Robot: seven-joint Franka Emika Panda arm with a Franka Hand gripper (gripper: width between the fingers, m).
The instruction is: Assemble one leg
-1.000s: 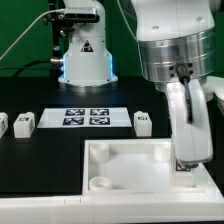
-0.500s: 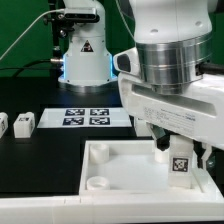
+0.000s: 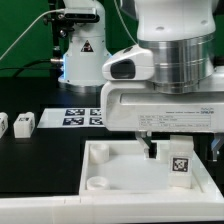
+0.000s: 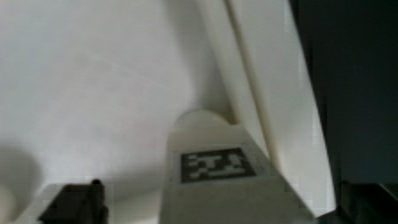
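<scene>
Tool [image 3: 181, 150] open around small white plastic tagged leg [image 3: 179, 161] (upright), over large flat white socketed panel [image 3: 118, 163]'s corner.

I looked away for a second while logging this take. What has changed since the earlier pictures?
The gripper has rotated about its wrist, its body now spread broadside across the exterior view. The leg has stayed in place over the large white panel. The gripper is not holding it. The two loose legs and marker board stayed put.

I see a small white plastic block-shaped leg [image 3: 179, 160] with a matt printed tag, below the gripper over the large flat white smooth plastic panel [image 3: 120, 165]; the black table [image 3: 40, 165] looks matt.
</scene>
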